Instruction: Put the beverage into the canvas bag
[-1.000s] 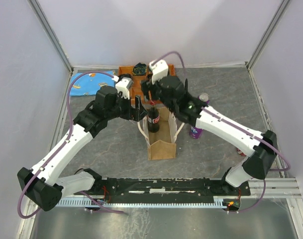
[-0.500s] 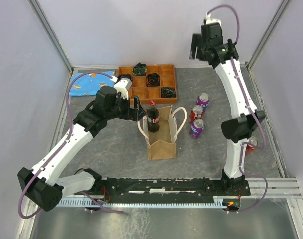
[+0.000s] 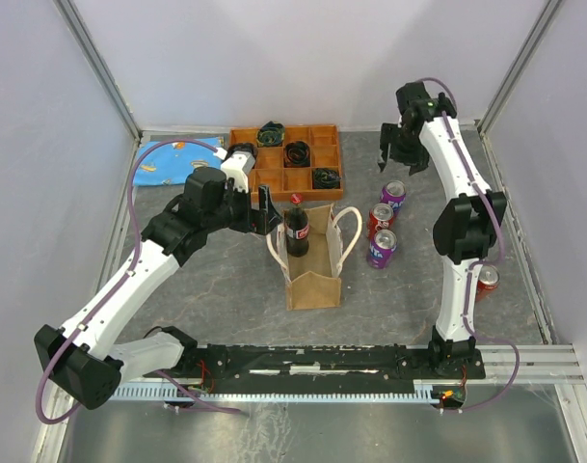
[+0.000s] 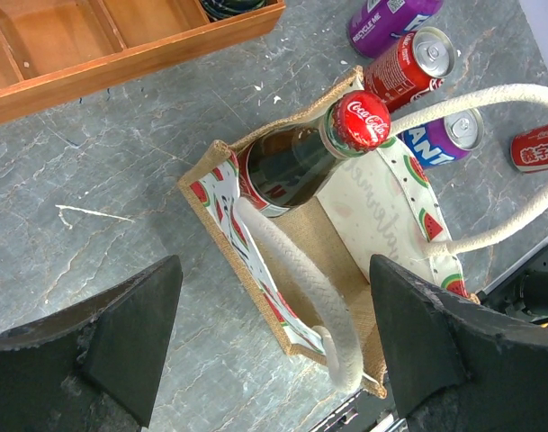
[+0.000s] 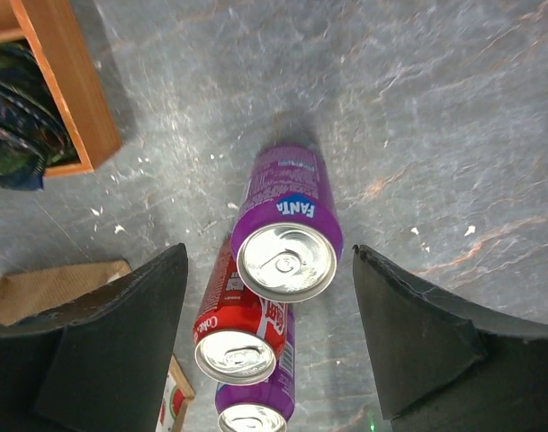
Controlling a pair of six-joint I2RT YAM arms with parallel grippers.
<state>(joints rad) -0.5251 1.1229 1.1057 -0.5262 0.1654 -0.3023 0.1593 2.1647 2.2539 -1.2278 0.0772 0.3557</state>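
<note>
1. A dark cola bottle with a red cap point(image 4: 287, 162) stands upright inside the small tan-brown canvas bag point(image 3: 314, 285). It is at the bag's far end, and its neck rises above the rim.
2. The left gripper point(image 3: 266, 204) is spread wide and holds nothing. It waits just beside the bag.
3. The right gripper point(image 5: 260, 315) is also apart and empty. It hangs above an upright purple Fanta can point(image 5: 287, 225) on the table, to the right of the bag. This can seems to touch a red cola can point(image 5: 238, 333).
4. I think the purple can is the next beverage. Its metal wall looks smooth, so it may slip, and thin, so hard pressure may dent it. If it is full, it has some weight.
5. The best hold is probably around the middle of the wall, with the fingers on the free sides, away from the red can.
6. The bag is soft, and its white rope handles point(image 4: 300, 288) may cover the opening.
</note>
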